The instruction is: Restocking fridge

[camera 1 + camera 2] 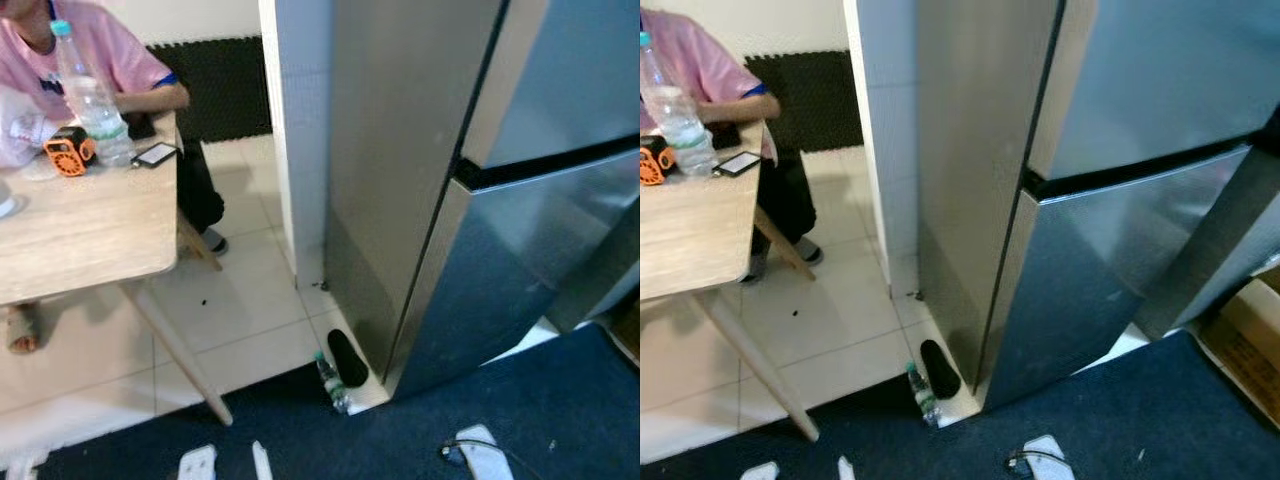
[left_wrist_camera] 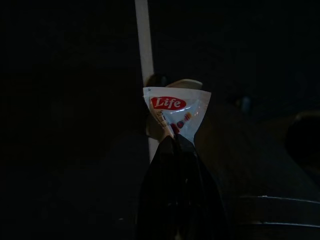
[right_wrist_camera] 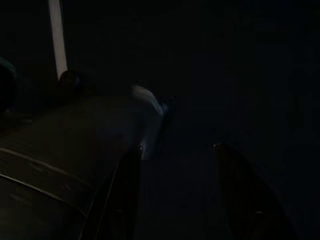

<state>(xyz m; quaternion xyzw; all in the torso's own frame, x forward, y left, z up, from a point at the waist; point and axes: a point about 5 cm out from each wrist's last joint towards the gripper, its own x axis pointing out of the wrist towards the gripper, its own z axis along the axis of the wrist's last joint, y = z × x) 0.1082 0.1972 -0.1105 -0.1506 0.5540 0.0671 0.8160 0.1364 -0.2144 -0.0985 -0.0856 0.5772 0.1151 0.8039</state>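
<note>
Left gripper (image 2: 175, 142) has its two black fingers pressed together on the pinched corner of a small white plastic sachet with a red "Life" label (image 2: 176, 110), seen in the very dark left wrist view; what lies behind the sachet there cannot be made out, except a pale vertical strip. Right gripper (image 3: 177, 155) holds nothing and its fingers stand apart in the right wrist view, which is also almost black, with only a dim curved surface beside them. Ahead stands the tall silver two-door fridge (image 1: 520, 230), both doors closed, its top and right side cut off by the frame. Against the lower left corner of the fridge, on the white tiled floor (image 1: 250, 310), lies a small clear plastic bottle with a green cap (image 1: 331, 383), touching a black oval object (image 1: 347, 358) whose nature I cannot tell. In front of the fridge is a dark blue carpet (image 1: 540, 420). Well to the left of the fridge is a light wooden table (image 1: 80, 230), partly cut off, carrying a large clear water bottle (image 1: 92, 100), a small orange device (image 1: 68, 152) and a phone (image 1: 156, 154). A seated person in a pink shirt (image 1: 95, 50) is behind the table, mostly out of frame.
</note>
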